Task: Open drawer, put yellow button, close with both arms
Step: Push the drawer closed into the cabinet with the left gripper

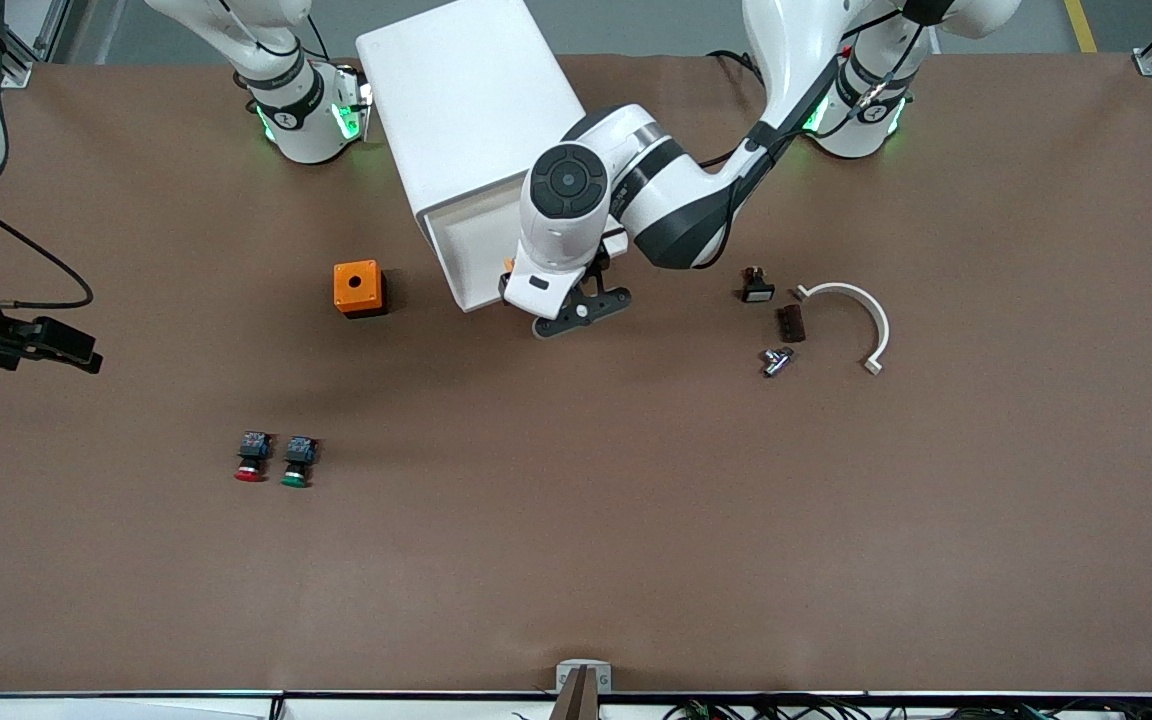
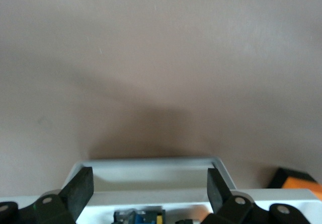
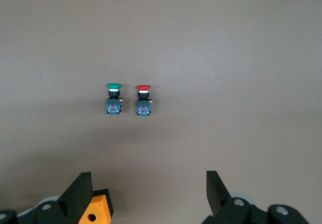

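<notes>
The drawer (image 1: 466,262), topmost of the white cabinet (image 1: 466,95), stands pulled out toward the front camera, and in the left wrist view its front rim (image 2: 151,164) runs between the two black fingers (image 2: 80,189). The yellow button (image 2: 138,216) lies inside it, only its black-and-blue body showing at the edge of that view. The left gripper (image 1: 581,308) hangs over the drawer's front corner, at about 3 o'clock from it in the front view, jaws spread wide and holding nothing. At 9 o'clock from the drawer an orange box (image 1: 359,288) with a round hole on top sits on the brown tabletop (image 1: 636,520). At 7 o'clock from that box, nearer the front camera, the red-capped button (image 1: 251,457) and the green-capped button (image 1: 297,462) lie side by side. The right gripper (image 3: 148,194) moves through the air at the right arm's end of the tabletop, jaws wide and empty. At 3 o'clock from the left gripper lie a small black part (image 1: 757,286), a dark block (image 1: 790,322), a metal fitting (image 1: 776,360) and a white curved clip (image 1: 861,320). No writing can be read anywhere.
</notes>
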